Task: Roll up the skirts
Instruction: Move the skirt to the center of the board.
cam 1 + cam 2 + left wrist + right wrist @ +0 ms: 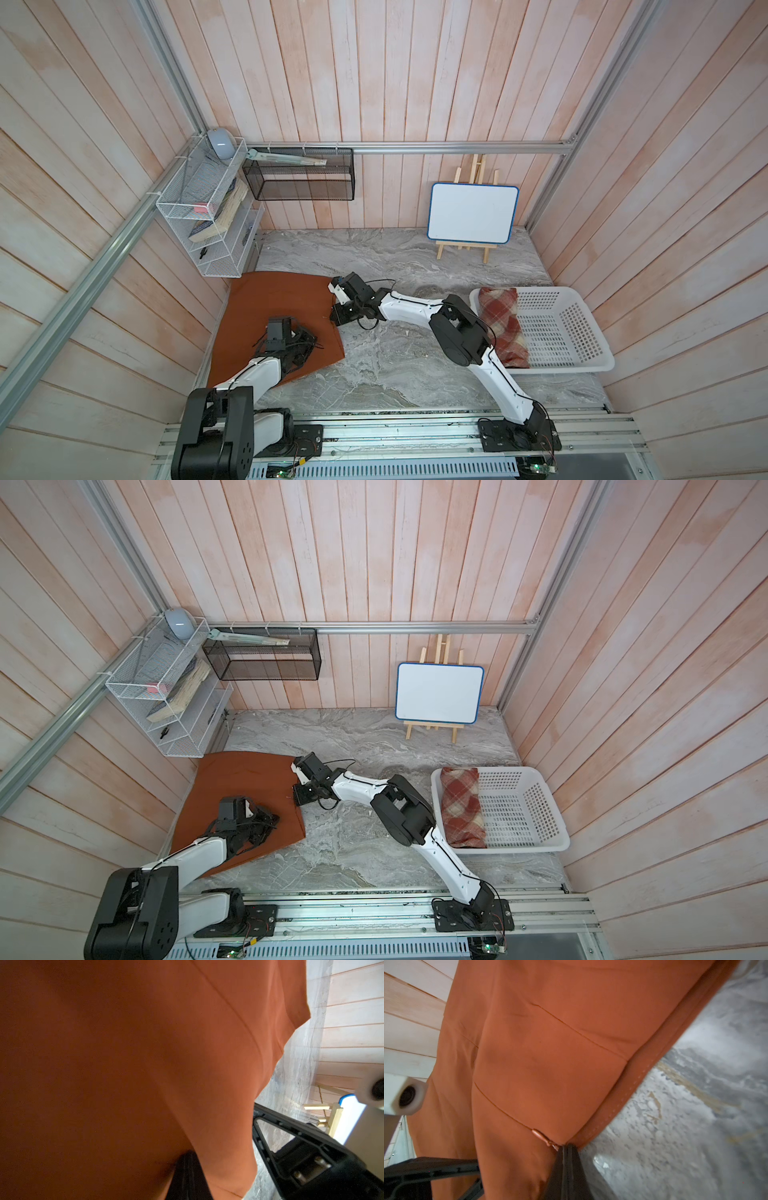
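Observation:
The rust-orange skirt (266, 307) (232, 785) lies spread flat at the table's left side. My left gripper (306, 345) (268, 824) is over its near part; in the left wrist view the gripper (188, 1159) is shut, pinching a fold of this skirt (124, 1064). My right gripper (336, 314) (298, 799) is at the skirt's right edge. In the right wrist view it (565, 1150) is shut on the stitched edge of the skirt (550, 1053), beside a copper zipper pull (538, 1133). The plaid skirt (503, 328) (461, 808) lies rolled up in the white basket (582, 361) (540, 845).
A whiteboard on a wooden easel (473, 214) stands at the back right. A white wire shelf (203, 216) and a black mesh basket (299, 174) hang on the left and back walls. Wooden walls close in three sides; the rail (395, 432) runs along the front.

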{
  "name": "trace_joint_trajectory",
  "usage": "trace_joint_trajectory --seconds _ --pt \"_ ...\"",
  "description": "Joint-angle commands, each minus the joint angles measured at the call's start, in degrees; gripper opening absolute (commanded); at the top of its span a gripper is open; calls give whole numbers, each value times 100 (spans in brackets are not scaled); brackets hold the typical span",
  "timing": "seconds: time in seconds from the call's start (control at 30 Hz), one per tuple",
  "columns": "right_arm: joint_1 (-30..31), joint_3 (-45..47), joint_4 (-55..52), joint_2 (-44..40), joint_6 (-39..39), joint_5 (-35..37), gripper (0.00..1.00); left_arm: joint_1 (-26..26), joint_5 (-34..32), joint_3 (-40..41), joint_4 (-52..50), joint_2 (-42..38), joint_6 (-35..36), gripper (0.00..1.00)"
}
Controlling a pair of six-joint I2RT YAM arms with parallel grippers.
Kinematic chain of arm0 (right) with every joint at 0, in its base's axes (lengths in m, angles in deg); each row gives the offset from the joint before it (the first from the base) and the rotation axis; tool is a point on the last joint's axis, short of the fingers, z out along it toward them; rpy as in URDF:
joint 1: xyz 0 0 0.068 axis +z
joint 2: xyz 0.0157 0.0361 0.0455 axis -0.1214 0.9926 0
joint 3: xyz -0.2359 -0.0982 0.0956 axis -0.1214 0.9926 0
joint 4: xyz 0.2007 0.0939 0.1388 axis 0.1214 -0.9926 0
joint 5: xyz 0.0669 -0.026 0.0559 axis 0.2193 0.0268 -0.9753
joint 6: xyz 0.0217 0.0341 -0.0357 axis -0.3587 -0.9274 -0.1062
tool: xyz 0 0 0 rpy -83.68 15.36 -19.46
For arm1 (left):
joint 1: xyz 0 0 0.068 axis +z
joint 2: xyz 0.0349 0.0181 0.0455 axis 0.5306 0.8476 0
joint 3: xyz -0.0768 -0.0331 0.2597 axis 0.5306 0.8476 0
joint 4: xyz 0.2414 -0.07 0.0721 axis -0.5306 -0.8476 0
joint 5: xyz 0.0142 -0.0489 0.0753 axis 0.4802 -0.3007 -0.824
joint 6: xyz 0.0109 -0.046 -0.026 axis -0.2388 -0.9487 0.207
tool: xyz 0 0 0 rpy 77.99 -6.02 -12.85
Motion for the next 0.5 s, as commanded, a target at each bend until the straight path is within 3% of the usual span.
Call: trace_joint_trajectory --seconds 0.0,0.17,0.47 --pt "-154 748 251 -349 -199 150 0 11 102 -28 -262 -364 173 8" --pt "-464 2004 1021 -1137 -452 393 0 -20 164 -71 -565 -859 152 9" --pt "-965 3467 1040 -2178 -407 591 0 -132 330 18 -544 -986 17 10"
